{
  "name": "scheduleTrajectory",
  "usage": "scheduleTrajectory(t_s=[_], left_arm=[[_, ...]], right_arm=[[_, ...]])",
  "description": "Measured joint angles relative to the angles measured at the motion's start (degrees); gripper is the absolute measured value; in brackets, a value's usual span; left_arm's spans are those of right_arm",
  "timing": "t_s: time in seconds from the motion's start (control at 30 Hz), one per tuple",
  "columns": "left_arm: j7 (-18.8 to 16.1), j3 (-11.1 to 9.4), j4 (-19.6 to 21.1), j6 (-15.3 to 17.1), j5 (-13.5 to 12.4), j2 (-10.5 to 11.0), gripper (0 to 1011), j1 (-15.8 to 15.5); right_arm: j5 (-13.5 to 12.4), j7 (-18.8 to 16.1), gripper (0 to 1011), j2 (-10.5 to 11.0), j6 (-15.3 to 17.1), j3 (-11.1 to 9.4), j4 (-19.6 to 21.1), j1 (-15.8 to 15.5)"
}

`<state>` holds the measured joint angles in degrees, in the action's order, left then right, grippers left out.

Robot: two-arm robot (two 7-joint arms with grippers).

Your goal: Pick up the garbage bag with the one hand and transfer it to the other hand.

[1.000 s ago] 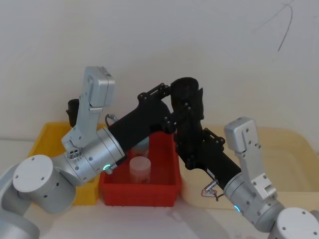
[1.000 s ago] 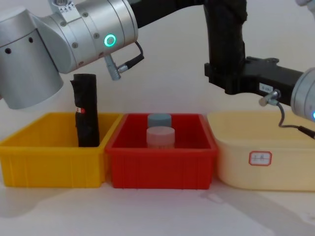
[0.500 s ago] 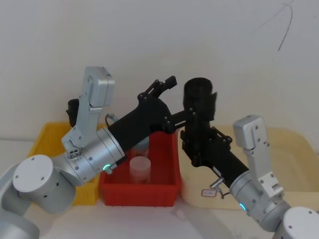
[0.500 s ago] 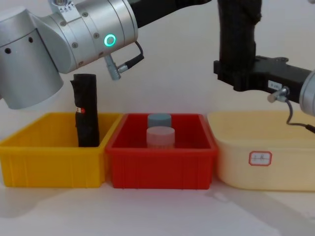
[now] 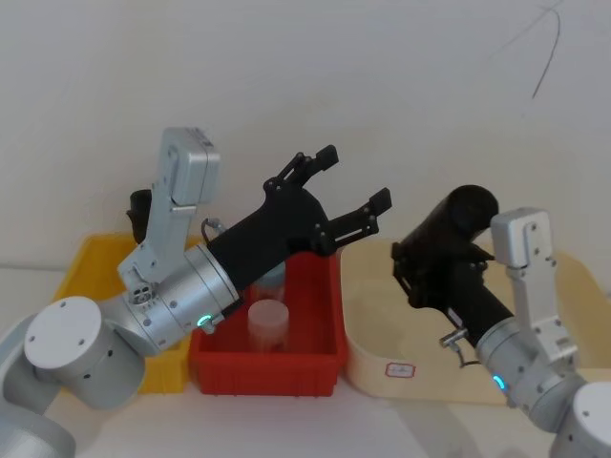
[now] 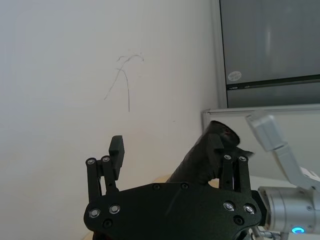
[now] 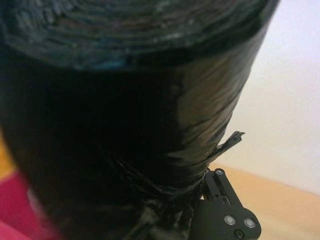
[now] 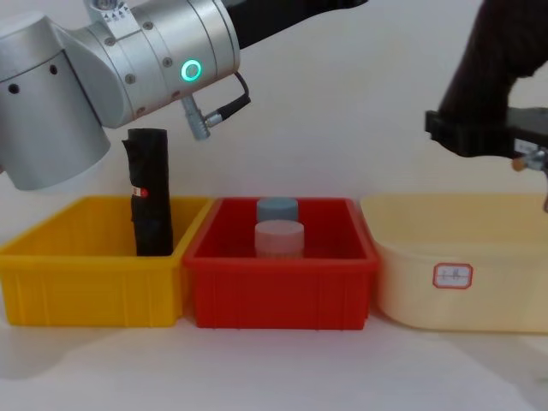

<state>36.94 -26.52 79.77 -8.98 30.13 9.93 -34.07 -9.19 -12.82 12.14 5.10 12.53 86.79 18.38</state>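
The garbage bag, a thick black roll, leans tilted above the cream bin, with my right gripper shut around its lower part. In the chest view the garbage bag rises at the upper right from the right gripper. My left gripper hangs open and empty above the red bin, apart from the bag and to its left. From the left wrist, the left gripper spreads wide with the garbage bag beyond it. The garbage bag looms close in the right wrist view.
A yellow bin on the left holds a slim black roll with a red mark. The red bin in the middle holds two capped jars. The cream bin stands on the right.
My left gripper opened and let go of the bag. My right gripper carried the bag rightward, tilting it over the cream bin.
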Motion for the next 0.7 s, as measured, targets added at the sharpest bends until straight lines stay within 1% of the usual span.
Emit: scheduleTrajectory(t_s=[0.2, 0.27, 0.33, 0.37, 0.53, 0.63, 0.7], left_arm=[[0.0, 0.0, 0.0, 0.0, 0.0, 0.0, 1001, 0.0], [0.0, 0.0, 0.0, 0.0, 0.0, 0.0, 1001, 0.0], [0.0, 0.0, 0.0, 0.0, 0.0, 0.0, 1001, 0.0], [0.0, 0.0, 0.0, 0.0, 0.0, 0.0, 1001, 0.0], [0.0, 0.0, 0.0, 0.0, 0.0, 0.0, 1001, 0.0], [0.0, 0.0, 0.0, 0.0, 0.0, 0.0, 1001, 0.0], [0.0, 0.0, 0.0, 0.0, 0.0, 0.0, 1001, 0.0]], right_arm=[[-0.1, 1.4, 494, 0.2, 3.3, -1.5, -1.7, 1.0], [0.0, 2.5, 494, 0.3, 5.4, -2.3, -2.9, 1.9], [0.2, 2.9, 494, 0.3, 6.3, -2.6, -3.6, 2.3], [0.5, 3.6, 494, 0.4, 7.5, -2.9, -4.4, 2.7], [1.6, 5.5, 494, 0.6, 10.4, -3.5, -6.9, 4.2], [2.2, 6.4, 535, 0.7, 11.6, -3.8, -8.3, 4.9], [2.9, 7.5, 600, 0.8, 12.7, -4.1, -9.6, 5.5]])
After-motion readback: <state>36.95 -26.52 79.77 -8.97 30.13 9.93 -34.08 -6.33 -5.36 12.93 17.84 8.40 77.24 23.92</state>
